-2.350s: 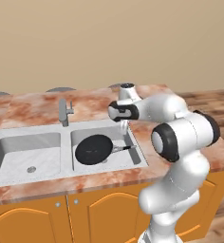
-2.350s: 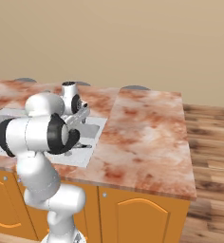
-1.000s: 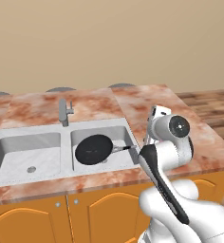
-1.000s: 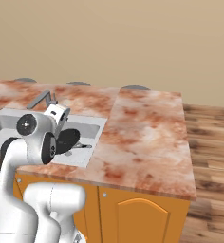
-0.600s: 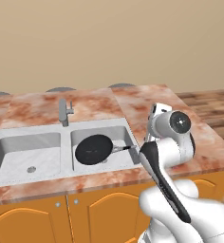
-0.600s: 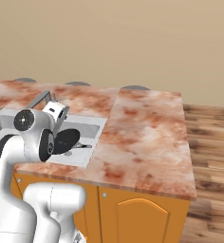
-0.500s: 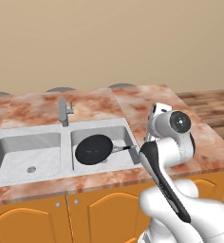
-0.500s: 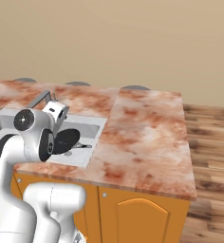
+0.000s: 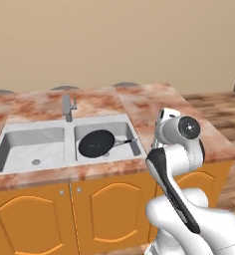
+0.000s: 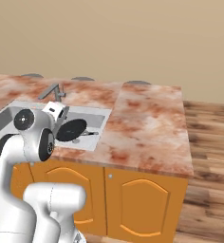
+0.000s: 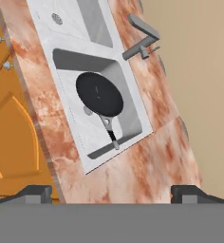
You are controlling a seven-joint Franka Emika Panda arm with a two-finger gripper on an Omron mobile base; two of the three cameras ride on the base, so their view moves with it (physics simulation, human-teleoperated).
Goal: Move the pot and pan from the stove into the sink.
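One pan (image 9: 96,143) lies in the sink (image 9: 20,137); the empty end effector (image 11: 111,192), spread wide, presumably must fetch the pot next.

My glossy white rounded arm (image 9: 176,199), bulky smooth shells, a long dark grey stripe down one link, round dark grey joint caps with pale centre dots, two small dark finger tips (image 11: 34,192)
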